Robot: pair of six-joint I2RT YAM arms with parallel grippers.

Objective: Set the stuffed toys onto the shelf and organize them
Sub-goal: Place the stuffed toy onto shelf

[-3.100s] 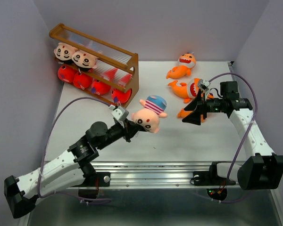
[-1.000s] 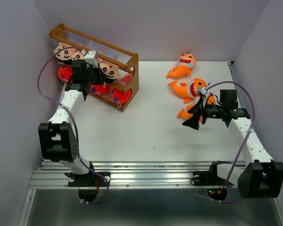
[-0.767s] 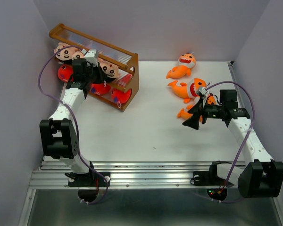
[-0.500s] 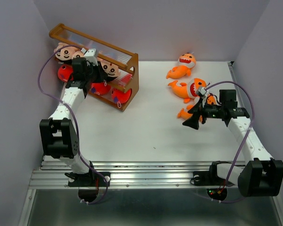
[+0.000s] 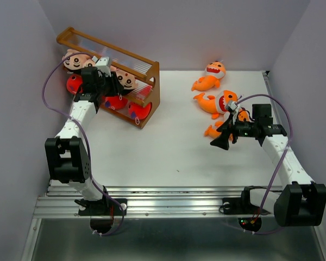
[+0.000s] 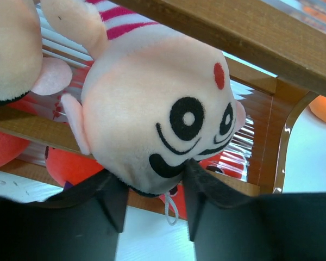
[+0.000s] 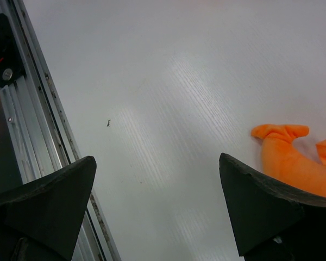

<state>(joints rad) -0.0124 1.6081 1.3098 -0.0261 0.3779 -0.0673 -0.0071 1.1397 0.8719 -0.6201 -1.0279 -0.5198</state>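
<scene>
— Where is the left claw (image 6: 150, 176) sitting?

— It is reaching into the brown wooden three-tier shelf (image 5: 154, 87) at the middle tier. Its two black fingers (image 6: 110, 204) are standing apart. The dark crown of a peach-faced, black-haired plush boy in a pink-striped shirt (image 6: 152, 103) is sitting between them (whether they are pressing it or only flanking it, I cannot tell).

— And the plush boy itself?

— It is lying on that middle tier under the top rail, with its head poking out past the front rail. It is just beside a second plush boy (image 6: 8, 49) of the same kind. Red plush sharks (image 5: 117, 102) are lying on the bottom tier.

— The right claw (image 7: 156, 159)?

— It is hanging wide open over the white table (image 5: 163, 152), with nothing between its fingers. An orange plush tail (image 7: 290, 157) is lying near one of them. Three orange plush sharks (image 5: 217, 102) are lying on the table's right side, well apart from the shelf, and the right arm is partly hiding one of them.
</scene>
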